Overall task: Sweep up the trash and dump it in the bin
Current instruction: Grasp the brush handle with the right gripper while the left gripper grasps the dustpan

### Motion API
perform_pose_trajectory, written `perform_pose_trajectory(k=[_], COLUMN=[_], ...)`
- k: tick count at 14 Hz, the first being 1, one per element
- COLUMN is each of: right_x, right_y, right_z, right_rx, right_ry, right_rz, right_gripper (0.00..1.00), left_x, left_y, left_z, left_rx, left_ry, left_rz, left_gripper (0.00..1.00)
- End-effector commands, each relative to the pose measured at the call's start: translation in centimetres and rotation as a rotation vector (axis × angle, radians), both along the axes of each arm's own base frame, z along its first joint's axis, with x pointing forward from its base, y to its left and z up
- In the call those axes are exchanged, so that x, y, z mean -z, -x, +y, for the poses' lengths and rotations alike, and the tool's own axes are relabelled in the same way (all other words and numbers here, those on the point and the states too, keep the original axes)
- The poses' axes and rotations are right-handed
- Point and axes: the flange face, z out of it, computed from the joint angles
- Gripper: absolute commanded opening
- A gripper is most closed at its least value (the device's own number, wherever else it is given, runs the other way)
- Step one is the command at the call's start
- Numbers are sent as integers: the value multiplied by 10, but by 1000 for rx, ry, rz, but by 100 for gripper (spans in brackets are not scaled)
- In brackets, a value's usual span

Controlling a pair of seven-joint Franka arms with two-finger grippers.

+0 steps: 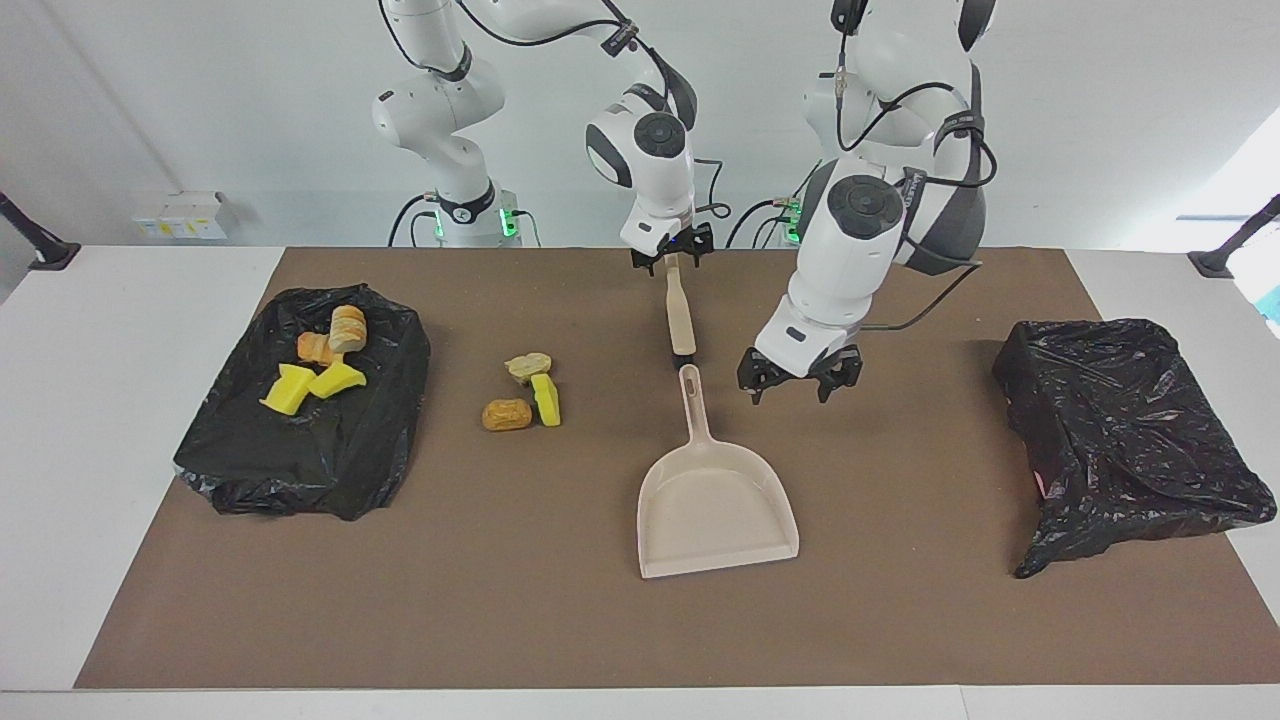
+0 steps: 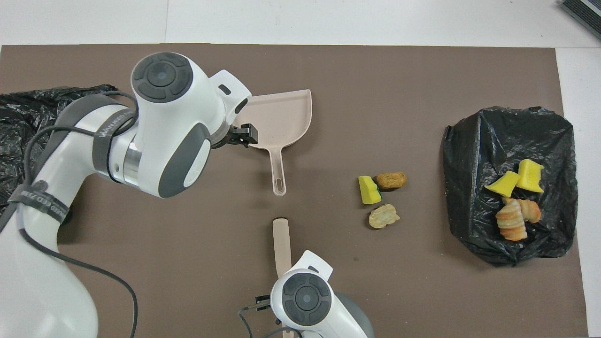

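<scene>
A beige dustpan [image 1: 716, 512] lies mid-mat, handle toward the robots; it also shows in the overhead view [image 2: 281, 115]. A beige brush [image 1: 680, 315] lies flat, nearer to the robots than the dustpan handle [image 2: 281, 241]. My right gripper [image 1: 672, 258] straddles the brush handle's end, fingers spread. My left gripper [image 1: 797, 385] is open and empty, well above the mat beside the dustpan handle [image 2: 245, 136]. Three trash scraps [image 1: 530, 392] lie loose on the mat [image 2: 381, 195]. Several more scraps [image 1: 318, 362] lie on a black bag [image 1: 300, 440].
A black bag-lined bin [image 1: 1125, 435] stands at the left arm's end of the table. The black bag with scraps [image 2: 497, 141] is at the right arm's end. The brown mat [image 1: 500, 600] covers most of the table.
</scene>
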Motion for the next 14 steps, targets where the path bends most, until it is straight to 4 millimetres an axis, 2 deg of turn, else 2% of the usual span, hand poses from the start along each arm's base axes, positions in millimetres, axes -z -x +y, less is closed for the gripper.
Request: perform_pose_trajectory(k=[1,2,3,4,5,6,8,9,10,11,12,14], right_x=[1,0,0,-1,-3,-9,-29,-39,-45,-58,-69,-88], right_y=[5,5,5,5,4,2,-14,-26,-26,-23,-28,-36], right_z=[-1,0,1,1,1,-1,-4,-8,-11,-18,-31,-68], right_rx=[14,10,4,-2,-9,-18,-55,-42,-47,-57,-49,-55], right_ry=[-17,-17,-13,-8,-7,2,19,13,27,40,57,96], right_rz=[-8,-11,-14,-15,-20,-24,-16,-18,-5,-7,-5,34], right_gripper=[34,10,0,0,0,0,0,0,0,0,0,0], left_x=[14,13,12,10,20,21,34,34,35,36,38,50], left_y=[-1,-2,0,-2,2,9,21,24,27,37,37,42], left_z=[-19,-21,-26,-29,-33,-42,-54,-57,-61,-71,-72,-76], left_rx=[3,-7,-17,-68,-91,-77,-56,-51,-44,-27,-25,-15], left_ry=[-30,-24,-19,9,17,16,1,1,2,5,8,-1], left_rz=[-20,-35,-42,-64,-72,-68,-51,-49,-48,-47,-50,-37], left_gripper=[100,100,100,100,100,100,100,100,100,100,100,100])
